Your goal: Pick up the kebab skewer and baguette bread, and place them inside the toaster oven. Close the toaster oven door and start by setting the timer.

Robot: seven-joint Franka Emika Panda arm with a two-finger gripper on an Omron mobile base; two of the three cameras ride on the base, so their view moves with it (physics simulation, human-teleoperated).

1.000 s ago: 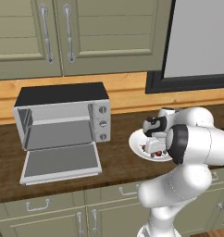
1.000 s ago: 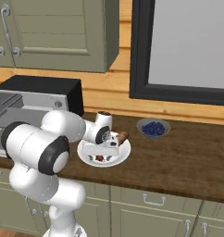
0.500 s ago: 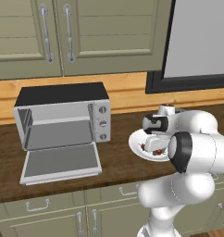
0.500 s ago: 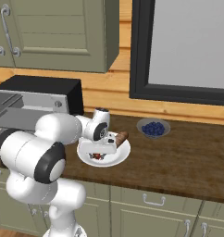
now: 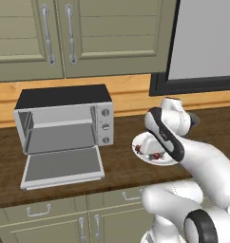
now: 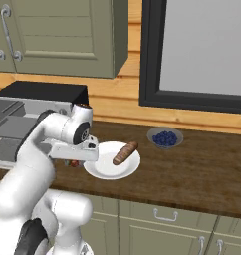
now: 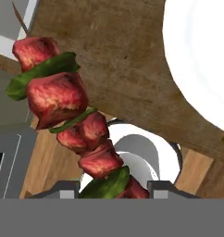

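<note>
Red-and-brown meat chunks with green slices on a thin stick, the kebab skewer [image 7: 72, 120], sit clamped in the end effector [image 7: 115, 187], lifted clear of the white round plate [image 6: 105, 169]. Brown ridged baguette bread [image 6: 125, 152] rests on that plate, awaiting pickup. Silver-grey boxy toaster oven [image 5: 64, 118] stands left of the plate, door [image 5: 62, 166] lowered for loading.

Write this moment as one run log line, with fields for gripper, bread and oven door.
gripper: shut on kebab skewer, lifted off plate | baguette bread: on plate | toaster oven door: open
</note>
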